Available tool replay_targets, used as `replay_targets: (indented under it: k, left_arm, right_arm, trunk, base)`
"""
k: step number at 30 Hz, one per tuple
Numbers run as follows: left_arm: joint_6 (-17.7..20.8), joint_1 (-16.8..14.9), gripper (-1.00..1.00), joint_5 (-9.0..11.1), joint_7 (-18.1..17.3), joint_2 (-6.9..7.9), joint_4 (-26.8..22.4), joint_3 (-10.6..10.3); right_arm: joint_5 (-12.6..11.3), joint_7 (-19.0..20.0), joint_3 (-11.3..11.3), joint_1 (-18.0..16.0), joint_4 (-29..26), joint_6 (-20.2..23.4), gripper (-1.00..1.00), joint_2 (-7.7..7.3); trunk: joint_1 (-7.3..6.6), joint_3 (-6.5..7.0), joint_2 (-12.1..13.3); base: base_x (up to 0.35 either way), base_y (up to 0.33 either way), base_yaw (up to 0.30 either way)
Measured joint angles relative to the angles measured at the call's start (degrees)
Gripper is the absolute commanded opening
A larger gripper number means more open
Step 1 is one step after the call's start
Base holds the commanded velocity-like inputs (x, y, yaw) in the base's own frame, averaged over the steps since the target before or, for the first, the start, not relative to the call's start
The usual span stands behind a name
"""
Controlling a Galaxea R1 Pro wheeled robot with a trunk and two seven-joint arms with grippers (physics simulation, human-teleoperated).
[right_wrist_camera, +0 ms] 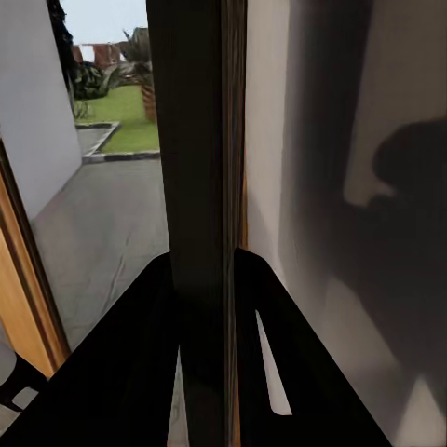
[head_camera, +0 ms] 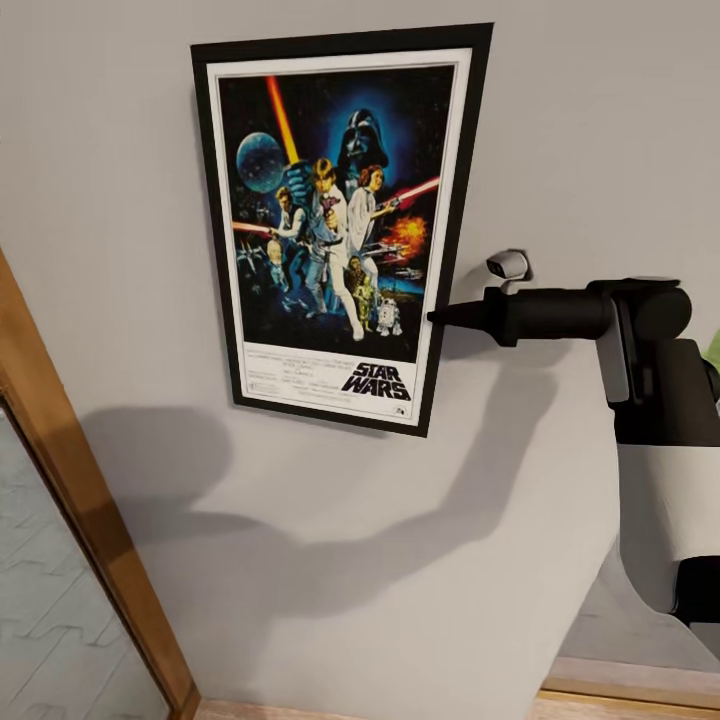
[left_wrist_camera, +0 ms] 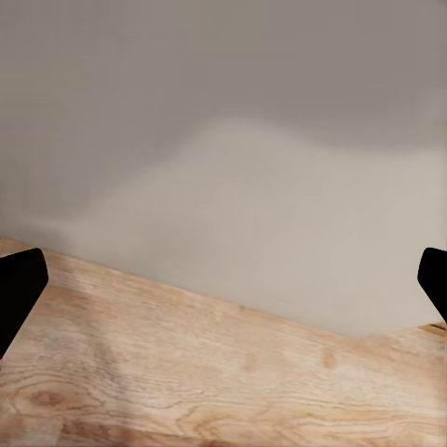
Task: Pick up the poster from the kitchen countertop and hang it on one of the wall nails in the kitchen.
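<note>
Nearest the head camera, the right arm [head_camera: 650, 400] is reaching in from the right edge, its white and black casing cut off by the border. Its right gripper [head_camera: 440, 317] is meeting the poster [head_camera: 330, 225] at the right side of the black frame, low down, and the fingers there are merging into one dark tip, too small to separate. That poster is lying flat against the pale grey wall [head_camera: 130, 150], slightly tilted, the logo at its bottom. Shadows of arm and frame are spreading over the wall below. A wooden door frame [head_camera: 80, 510] is running up the left edge, partly cropped.

In the left wrist view, the left gripper [left_wrist_camera: 223, 279] is standing wide apart, holding nothing; just two black fingers [left_wrist_camera: 17, 289] are poking in at opposite edges. Between them, grey wall is meeting a wood-grain surface [left_wrist_camera: 186, 372].

In the right wrist view, the two black fingers [right_wrist_camera: 121, 372] are pressing closed on either side of the poster's dark edge [right_wrist_camera: 200, 140], seen side-on. Wall with a blurred shadow is lying on one side; on the other, a paved path [right_wrist_camera: 102, 242] and greenery [right_wrist_camera: 126, 102] are showing, hazy and partly blocked.
</note>
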Motion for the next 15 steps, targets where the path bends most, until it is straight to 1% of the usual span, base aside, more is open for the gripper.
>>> replay_targets:
  k: [15]
  left_arm:
    - [0.0,0.0,1.00,0.0,0.0,0.00,0.0,0.0]
  right_arm:
    - [-0.1,0.0,0.0,0.0,-0.1,-0.1,-1.00,-0.08]
  trunk:
    - [0.00,0.00,0.0]
  base:
    - [0.000,0.010,0.000]
